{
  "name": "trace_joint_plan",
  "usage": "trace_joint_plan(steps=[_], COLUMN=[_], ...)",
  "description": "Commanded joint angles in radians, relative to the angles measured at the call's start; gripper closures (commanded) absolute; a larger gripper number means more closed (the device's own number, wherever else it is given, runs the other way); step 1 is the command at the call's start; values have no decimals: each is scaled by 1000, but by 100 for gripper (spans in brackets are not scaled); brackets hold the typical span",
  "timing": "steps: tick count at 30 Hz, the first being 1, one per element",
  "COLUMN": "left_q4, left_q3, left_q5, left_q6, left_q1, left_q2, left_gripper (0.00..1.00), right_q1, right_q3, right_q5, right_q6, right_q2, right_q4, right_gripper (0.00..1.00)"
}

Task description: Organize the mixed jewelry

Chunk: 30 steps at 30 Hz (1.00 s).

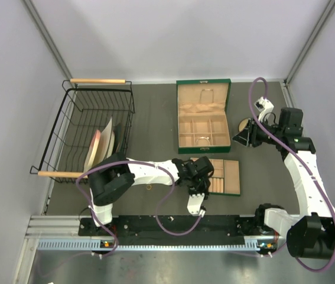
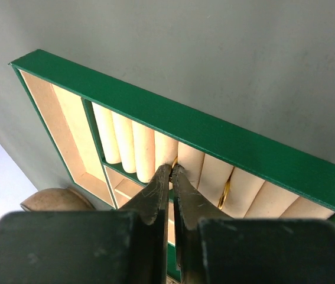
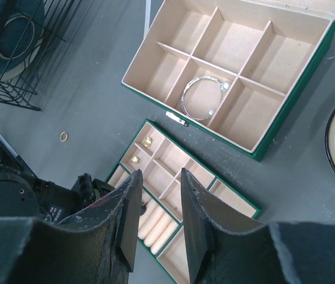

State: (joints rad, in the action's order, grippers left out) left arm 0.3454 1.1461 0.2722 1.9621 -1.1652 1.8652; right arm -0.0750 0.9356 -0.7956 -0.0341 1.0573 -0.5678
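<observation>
The mixed jewelry is spread about. A gold ring (image 2: 174,161) is pinched at the tips of my left gripper (image 2: 171,168), which is shut on it over the cream ring rolls of the green-rimmed tray (image 2: 214,134). Another gold ring (image 2: 224,194) stands wedged between two rolls to the right. Two gold studs (image 3: 147,142) lie in the tray's small compartments (image 3: 173,163). One loose gold ring (image 3: 64,136) lies on the table to the left of the tray. My right gripper (image 3: 160,174) hangs open and high above the table, holding nothing.
The open green jewelry box (image 1: 202,118) behind the tray holds a silver bracelet (image 3: 201,97). A round cream dish (image 1: 247,125) sits by my right gripper (image 1: 242,136). A black wire basket (image 1: 90,133) with plates stands at the left.
</observation>
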Motion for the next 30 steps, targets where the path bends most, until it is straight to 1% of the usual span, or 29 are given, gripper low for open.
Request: trace_joint_plan(steps=[1, 2, 3, 5, 6, 10, 19, 26, 29, 30], left_q4=[58, 60, 52, 46, 43, 32, 58, 72, 75, 78], left_q3=[15, 12, 9, 7, 6, 27, 63, 52, 47, 55], left_q5=[-4, -13, -19, -28, -40, -57, -119, -155, -178, -189], left_q6=[-20, -23, -28, -45, -48, -77, -101, -121, -160, -223], left_q1=[4, 4, 4, 4, 4, 4, 4, 4, 2, -1], left_q2=[29, 22, 17, 6, 3, -18, -73, -135, -169, -179], left_gripper=[91, 88, 82, 77, 72, 65, 62, 61, 61, 62], right_q1=[-8, -9, -8, -9, -8, -9, -9, -8, -9, -8], right_q3=[5, 3, 3, 2, 2, 2, 0, -3, -4, -4], right_q5=[-24, -24, -24, -24, -24, -21, -7, 4, 6, 9], right_q6=[-9, -9, -9, -9, -9, -7, -12, -15, -15, -15], right_q2=[-3, -3, -3, -3, -2, 0, 6, 10, 13, 12], right_q4=[25, 25, 22, 23, 23, 23, 23, 25, 23, 23], right_gripper=[67, 67, 67, 67, 67, 67, 67, 67, 67, 67])
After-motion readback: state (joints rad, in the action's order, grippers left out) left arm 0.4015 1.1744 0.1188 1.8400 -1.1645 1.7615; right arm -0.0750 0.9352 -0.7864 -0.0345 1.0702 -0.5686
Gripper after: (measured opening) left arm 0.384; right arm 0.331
